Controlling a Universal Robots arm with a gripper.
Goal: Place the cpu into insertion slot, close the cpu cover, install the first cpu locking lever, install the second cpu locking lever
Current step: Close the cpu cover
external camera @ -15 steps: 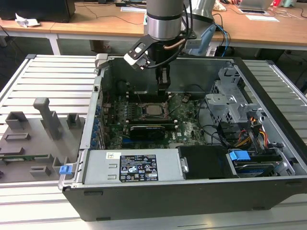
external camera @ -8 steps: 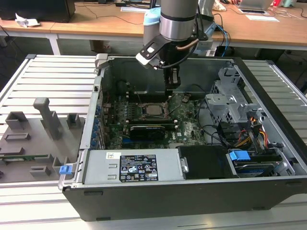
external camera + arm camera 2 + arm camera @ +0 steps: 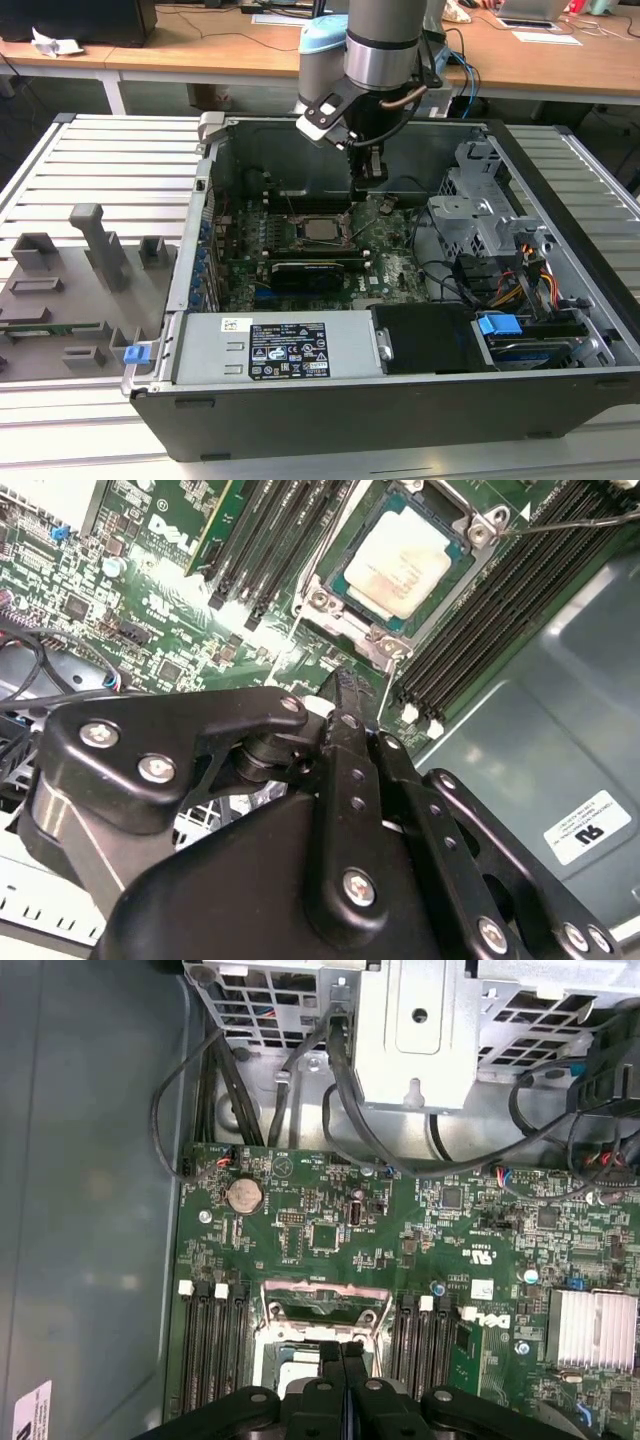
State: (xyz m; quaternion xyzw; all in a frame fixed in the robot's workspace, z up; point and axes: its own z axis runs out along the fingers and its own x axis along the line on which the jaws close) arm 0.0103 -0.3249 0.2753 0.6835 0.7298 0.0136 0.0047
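The tool (image 3: 369,172) hangs over the open computer case (image 3: 560,300), its fingers (image 3: 330,1358) clenched together with nothing between them in both wrist views. On the exterior view's clock face, the cpu (image 3: 320,231) lies at about 7 o'clock from the tool, near it and lower. It sits flat inside the insertion slot (image 3: 322,602) on the green board (image 3: 480,1230), its silvery top and pale edge bare in the second wrist view. The cpu cover (image 3: 322,1305) appears lifted off the chip, standing along one edge of the slot. A thin wire lever (image 3: 575,522) stands clear of the slot's rim. A long black card (image 3: 310,270) lies at 6 o'clock of the slot. Grey fixtures (image 3: 95,245) stand on the slatted counter (image 3: 110,160) at 9 o'clock of the case.
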